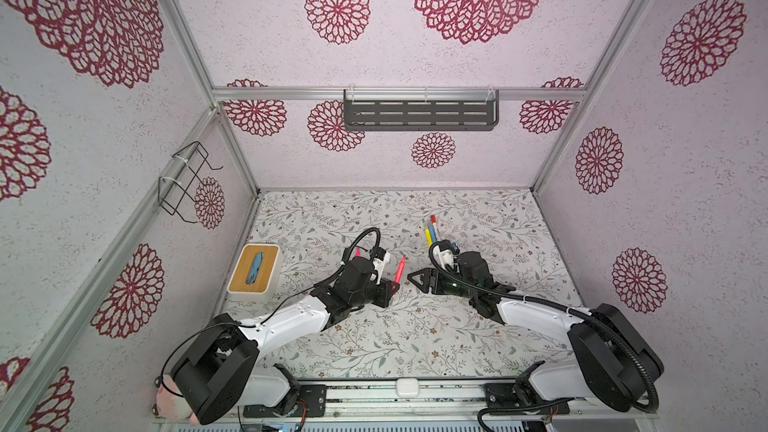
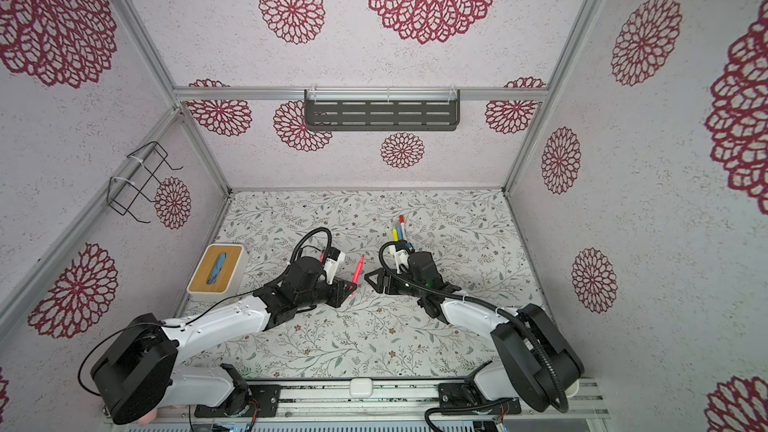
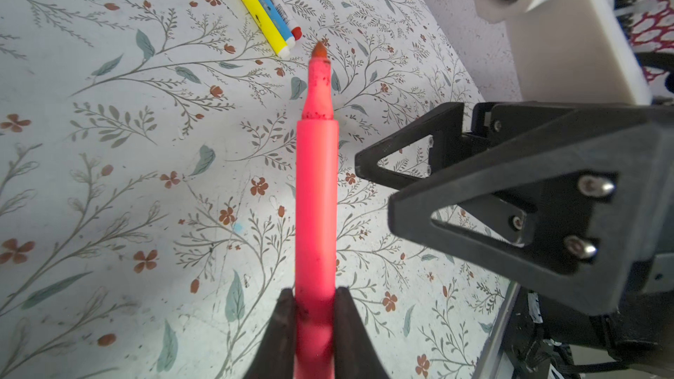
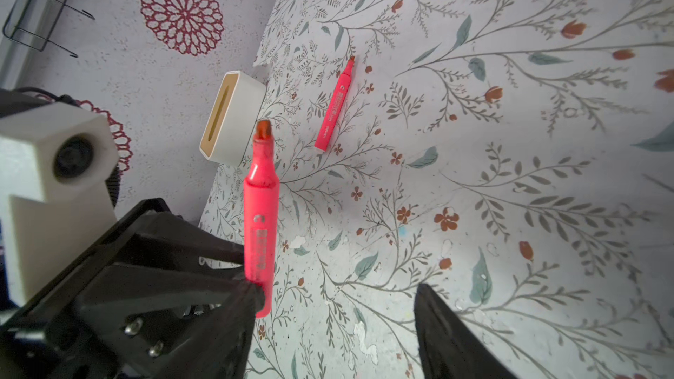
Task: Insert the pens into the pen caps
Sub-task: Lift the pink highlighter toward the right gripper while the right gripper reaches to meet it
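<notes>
The left gripper (image 3: 315, 308) pinches the pink pen (image 3: 316, 195) only at its tail, so the wide-open, empty right gripper (image 4: 337, 288) just to its right could knock it askew.

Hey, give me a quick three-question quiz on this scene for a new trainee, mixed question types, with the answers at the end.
1. True or false: the left gripper is shut on a pink-red pen with its tip bare.
2. Which colour is missing among the three pens lying together on the table? A yellow, B blue, C green.
3. Fill in: the right gripper stands ____, with nothing between its jaws.
Key: 1 true; 2 C; 3 open.
</notes>
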Robot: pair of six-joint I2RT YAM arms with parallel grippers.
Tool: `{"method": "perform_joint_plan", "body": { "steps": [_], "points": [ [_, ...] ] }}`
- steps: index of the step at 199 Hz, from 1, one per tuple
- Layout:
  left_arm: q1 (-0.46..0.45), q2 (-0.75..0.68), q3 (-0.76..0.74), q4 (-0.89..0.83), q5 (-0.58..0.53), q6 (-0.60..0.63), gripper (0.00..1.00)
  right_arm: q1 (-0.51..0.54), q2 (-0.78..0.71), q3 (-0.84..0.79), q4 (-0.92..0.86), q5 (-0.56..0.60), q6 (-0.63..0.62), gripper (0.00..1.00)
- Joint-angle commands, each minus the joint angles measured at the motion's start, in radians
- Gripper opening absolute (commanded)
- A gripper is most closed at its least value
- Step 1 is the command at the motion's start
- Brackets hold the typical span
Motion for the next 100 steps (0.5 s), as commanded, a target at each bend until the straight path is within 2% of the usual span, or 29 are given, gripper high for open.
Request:
{"method": "perform_joint_plan", "body": {
  "steps": [1, 69, 100],
  "points": [
    [-0.015, -0.023, -0.006, 0.04, -0.002, -0.011, 0.1, 0.011, 0.004, 0.046, 0.088, -0.045, 0.022, 0.68],
    [-0.051, -0.025, 0.006, 0.037, 0.001, 0.001, 0.1, 0.017, 0.044, 0.086, 0.113, -0.076, 0.028, 0.58],
    [-0.062, -0.025, 0.01, 0.038, 0.003, 0.007, 0.1, 0.023, 0.053, 0.091, 0.121, -0.083, 0.033, 0.46]
  ]
}}
